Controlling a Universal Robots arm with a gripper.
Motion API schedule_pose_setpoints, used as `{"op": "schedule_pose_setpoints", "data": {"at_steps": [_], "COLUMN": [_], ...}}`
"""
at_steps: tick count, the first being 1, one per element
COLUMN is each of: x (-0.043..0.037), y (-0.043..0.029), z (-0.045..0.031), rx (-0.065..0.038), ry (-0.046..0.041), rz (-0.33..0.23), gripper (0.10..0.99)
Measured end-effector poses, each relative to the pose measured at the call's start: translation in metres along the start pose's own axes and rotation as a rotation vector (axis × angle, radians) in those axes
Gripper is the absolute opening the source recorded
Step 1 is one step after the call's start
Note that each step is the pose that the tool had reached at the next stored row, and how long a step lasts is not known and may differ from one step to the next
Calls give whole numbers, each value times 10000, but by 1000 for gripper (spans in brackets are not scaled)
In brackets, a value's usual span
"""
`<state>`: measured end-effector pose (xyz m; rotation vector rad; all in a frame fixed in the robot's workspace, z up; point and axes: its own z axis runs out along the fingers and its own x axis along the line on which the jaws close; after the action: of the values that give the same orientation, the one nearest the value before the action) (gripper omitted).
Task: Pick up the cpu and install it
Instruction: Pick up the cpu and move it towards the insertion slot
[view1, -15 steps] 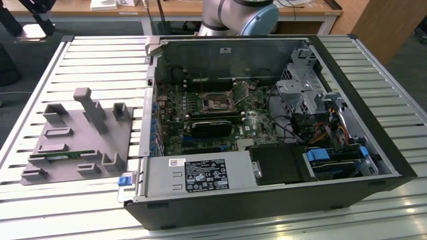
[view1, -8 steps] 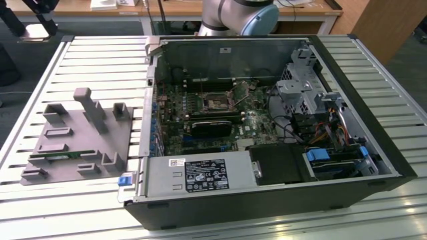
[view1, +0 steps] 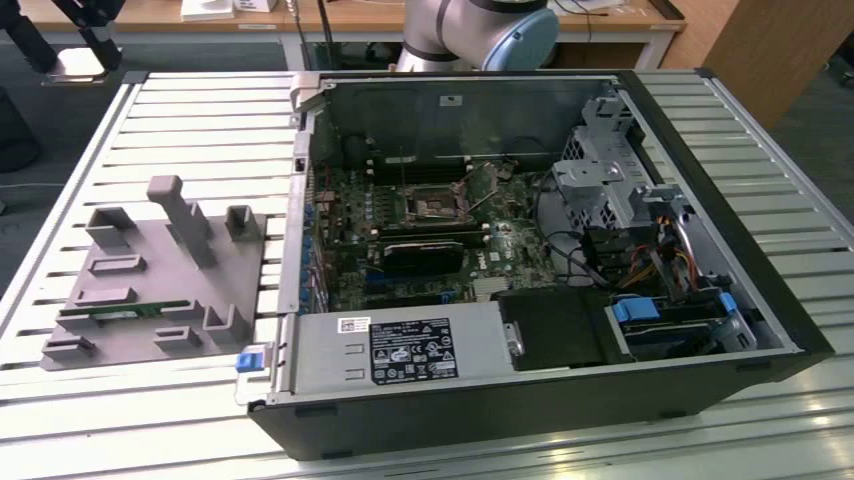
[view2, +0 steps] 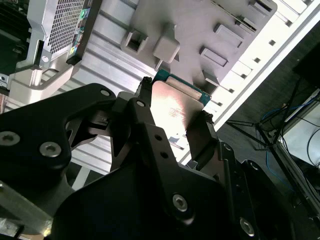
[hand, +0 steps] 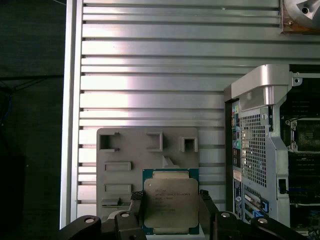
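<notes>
Evidently the hand (hand: 170, 199) clamps the cpu (hand: 170, 206) by its edges.

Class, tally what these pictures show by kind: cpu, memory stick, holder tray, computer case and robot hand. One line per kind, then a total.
cpu: 1
memory stick: 1
grey holder tray: 1
computer case: 1
hand: 1
Total: 5

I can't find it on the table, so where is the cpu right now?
In the first wrist view the cpu is clamped in the gripper, held over the grey parts tray, with the open computer case beside it.
</notes>
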<state>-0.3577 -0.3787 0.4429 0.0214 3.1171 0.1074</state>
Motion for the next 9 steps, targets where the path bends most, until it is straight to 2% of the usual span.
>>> {"op": "schedule_pose_setpoints", "data": {"at_steps": [9], "x": [-59], "y": [3], "z": [2], "rx": [0], "ry": [0], "rz": [0], "gripper": [529]}}
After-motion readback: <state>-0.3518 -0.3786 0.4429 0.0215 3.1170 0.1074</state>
